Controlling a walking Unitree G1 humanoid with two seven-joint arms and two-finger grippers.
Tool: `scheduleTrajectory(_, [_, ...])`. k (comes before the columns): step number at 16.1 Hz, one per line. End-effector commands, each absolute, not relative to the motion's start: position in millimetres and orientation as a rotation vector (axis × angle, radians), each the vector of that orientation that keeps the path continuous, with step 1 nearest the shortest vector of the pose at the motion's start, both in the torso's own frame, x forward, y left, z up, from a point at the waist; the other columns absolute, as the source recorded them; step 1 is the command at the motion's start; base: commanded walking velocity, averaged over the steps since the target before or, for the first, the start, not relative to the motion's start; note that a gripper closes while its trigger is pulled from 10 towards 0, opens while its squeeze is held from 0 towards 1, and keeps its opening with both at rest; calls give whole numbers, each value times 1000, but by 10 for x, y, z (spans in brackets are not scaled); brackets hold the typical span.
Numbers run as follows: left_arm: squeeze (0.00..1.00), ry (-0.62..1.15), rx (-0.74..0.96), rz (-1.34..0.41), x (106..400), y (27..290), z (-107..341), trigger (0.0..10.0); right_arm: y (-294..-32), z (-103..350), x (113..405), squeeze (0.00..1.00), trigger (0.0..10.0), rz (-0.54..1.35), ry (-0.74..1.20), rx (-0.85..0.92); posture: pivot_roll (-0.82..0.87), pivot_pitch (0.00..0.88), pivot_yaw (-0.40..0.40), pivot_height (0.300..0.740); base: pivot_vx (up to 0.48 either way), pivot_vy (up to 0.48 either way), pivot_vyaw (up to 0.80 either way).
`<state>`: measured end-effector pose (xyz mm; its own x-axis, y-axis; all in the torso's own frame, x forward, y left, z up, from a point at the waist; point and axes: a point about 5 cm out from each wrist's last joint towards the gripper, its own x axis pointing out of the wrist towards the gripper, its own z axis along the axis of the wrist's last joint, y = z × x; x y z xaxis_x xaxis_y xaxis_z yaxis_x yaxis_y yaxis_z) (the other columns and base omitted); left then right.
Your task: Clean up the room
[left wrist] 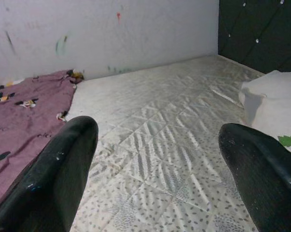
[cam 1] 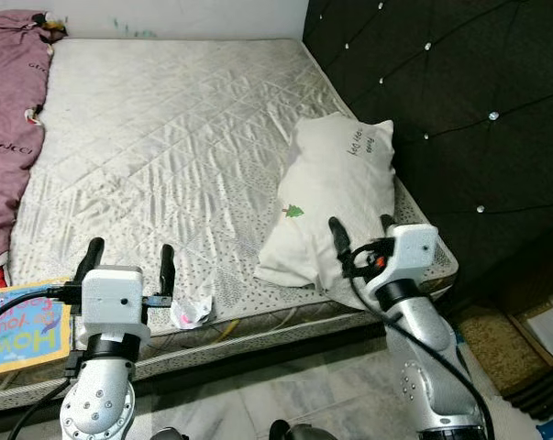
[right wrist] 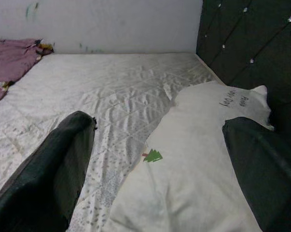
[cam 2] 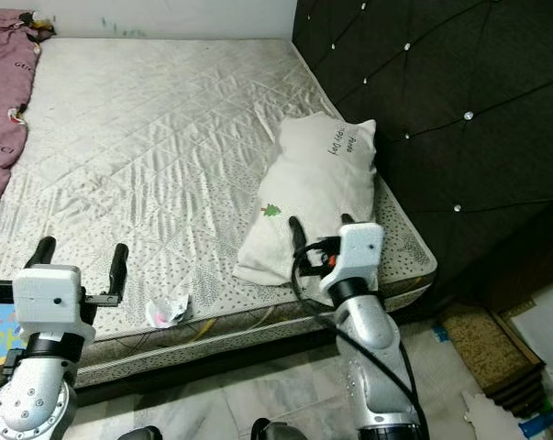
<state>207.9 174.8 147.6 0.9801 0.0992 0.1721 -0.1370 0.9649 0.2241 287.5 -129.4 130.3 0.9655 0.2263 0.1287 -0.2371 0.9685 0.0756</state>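
With both pincers spread wide and empty, we would bring the right pincer (cam 1: 359,231) squarely over the white pillow with a small green tree (cam 1: 336,198) at the bed's (cam 1: 166,137) near headboard corner — closing on thick fabric, while the left pincer (cam 1: 129,259) hovers near the crumpled wrapper (cam 1: 193,313) at the near edge.

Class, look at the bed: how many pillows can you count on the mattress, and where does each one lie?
1. The white pillow lies on the mattress beside the dark headboard, just ahead of the right pincer. The purple blanket at the far side may hide others.
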Motion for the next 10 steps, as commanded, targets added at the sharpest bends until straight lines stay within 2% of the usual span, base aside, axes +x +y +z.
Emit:
scheduleTrajectory(1, [0, -142, 226, 106, 2081, 1745, 1437, 10000, -1278, 1288, 2853, 0, 10000, 252, -129, 43, 58, 180, -115, 740, 0, 0, 0])
scheduleTrajectory(5, [0, -138, 218, 108, 2098, 1750, 1434, 10000, -1281, 1284, 2870, 0, 10000, 250, -124, 46, 60, 185, -119, 740, 0, 0, 730])
scheduleTrajectory(9, [0, -123, 188, 102, 2118, 1759, 1420, 10000, -1300, 1276, 2878, 0, 10000, 241, -124, 70, 57, 189, -119, 740, 0, 0, 0])
scheduleTrajectory(10, [0, -121, 181, 101, 2121, 1758, 1419, 10000, -1305, 1274, 2880, 0, 10000, 239, -122, 72, 55, 190, -120, 740, 0, 262, 0])
